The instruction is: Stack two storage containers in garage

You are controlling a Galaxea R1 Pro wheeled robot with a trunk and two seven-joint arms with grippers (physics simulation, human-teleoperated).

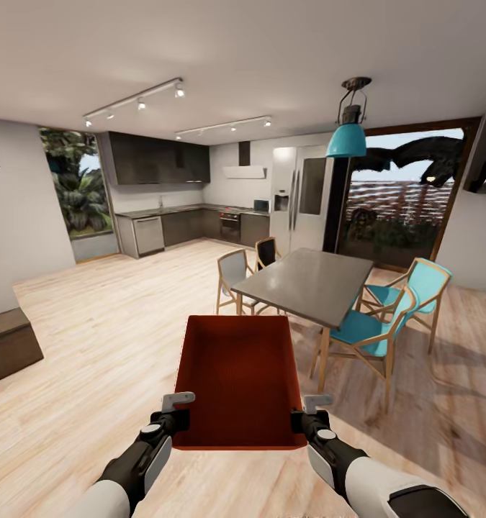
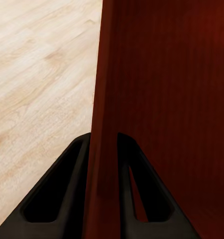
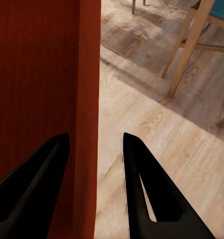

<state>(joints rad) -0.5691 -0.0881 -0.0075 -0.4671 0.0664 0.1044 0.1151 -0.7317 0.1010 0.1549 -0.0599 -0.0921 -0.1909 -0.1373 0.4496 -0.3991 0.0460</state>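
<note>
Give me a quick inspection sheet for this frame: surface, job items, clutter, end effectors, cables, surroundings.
Surface: light wood plank floor.
Job's things: one orange-red storage container, open top, empty, held off the floor.
Clutter: nothing seen.
End effectors: left end effector pinches one side wall; right end effector straddles the opposite wall, outer finger apart from it.
Cables: nothing seen.
Surroundings: grey dining table and teal chairs ahead right, kitchen in the background ahead, teal pendant lamp.

One orange-red storage container, a rectangular open-top bin with plain, slightly tapered walls, is held level above the light wood plank floor, just in front of the grey dining table. It appears empty. Each claw straddles one side wall near the bin's near end.
</note>
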